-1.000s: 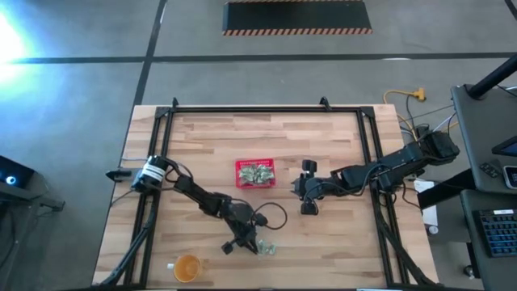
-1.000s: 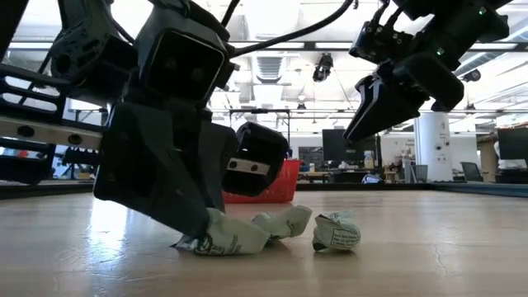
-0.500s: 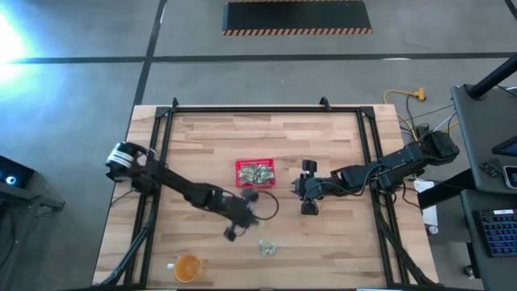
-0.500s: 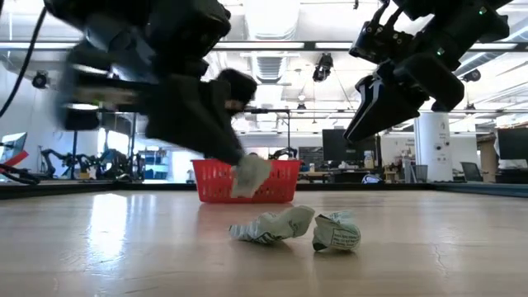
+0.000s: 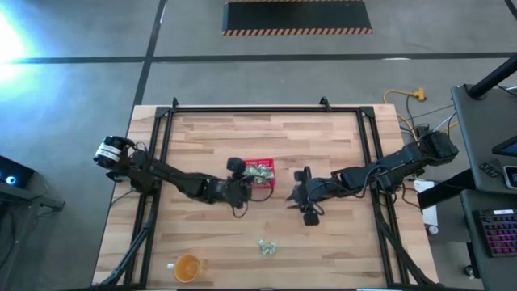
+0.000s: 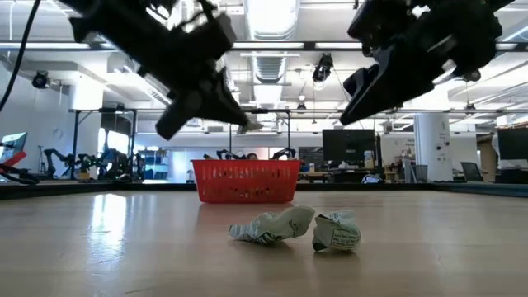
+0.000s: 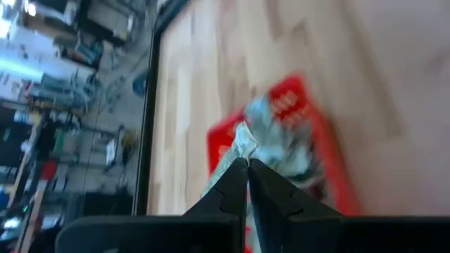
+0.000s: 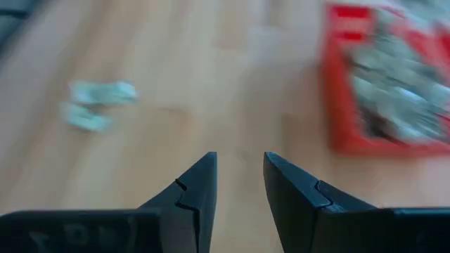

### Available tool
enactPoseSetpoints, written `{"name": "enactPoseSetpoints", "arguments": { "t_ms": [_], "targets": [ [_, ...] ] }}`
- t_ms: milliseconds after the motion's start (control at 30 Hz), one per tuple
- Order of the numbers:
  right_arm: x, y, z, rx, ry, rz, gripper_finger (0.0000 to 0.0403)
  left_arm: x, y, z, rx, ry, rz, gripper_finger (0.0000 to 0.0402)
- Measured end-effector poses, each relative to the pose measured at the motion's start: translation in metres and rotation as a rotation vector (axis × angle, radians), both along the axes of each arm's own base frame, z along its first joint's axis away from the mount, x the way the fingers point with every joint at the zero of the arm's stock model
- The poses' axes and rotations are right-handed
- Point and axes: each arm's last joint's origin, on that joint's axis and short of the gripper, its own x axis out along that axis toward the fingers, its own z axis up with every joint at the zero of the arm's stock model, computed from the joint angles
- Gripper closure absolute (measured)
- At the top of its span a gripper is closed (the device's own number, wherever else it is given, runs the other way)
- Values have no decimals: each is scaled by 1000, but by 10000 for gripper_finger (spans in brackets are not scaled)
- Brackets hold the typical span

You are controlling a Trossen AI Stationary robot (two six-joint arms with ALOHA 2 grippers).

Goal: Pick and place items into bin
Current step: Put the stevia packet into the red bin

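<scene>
Crinkly packet (image 7: pixel 242 140) pinched in left hand (image 7: pixel 247 169) over meshed red basket (image 5: pixel 266 164).

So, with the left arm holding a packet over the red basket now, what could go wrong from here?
1. The left gripper pinches only a corner of its packet, close to the near edge of the red basket. Released now, it might land outside.
2. The basket already looks full, so another packet could slide off the pile.
3. The right gripper, fingers open, hangs beside the basket. Both arms are close here and could collide.
</scene>
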Motion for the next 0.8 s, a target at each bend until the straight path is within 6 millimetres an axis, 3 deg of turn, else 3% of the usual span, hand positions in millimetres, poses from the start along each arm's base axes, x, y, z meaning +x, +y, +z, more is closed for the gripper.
{"name": "enactPoseSetpoints", "arguments": {
  "t_ms": [300,533,800],
  "targets": [
    [20,30,-17,192,-97,269,296,-6,30,-18,-68,42,89,390],
    [37,43,-46,225,-130,313,296,-6,28,-18,-121,58,31,297],
    [58,59,-69,365,-24,412,296,-12,25,1,-135,-3,16,210]
  ]
}}
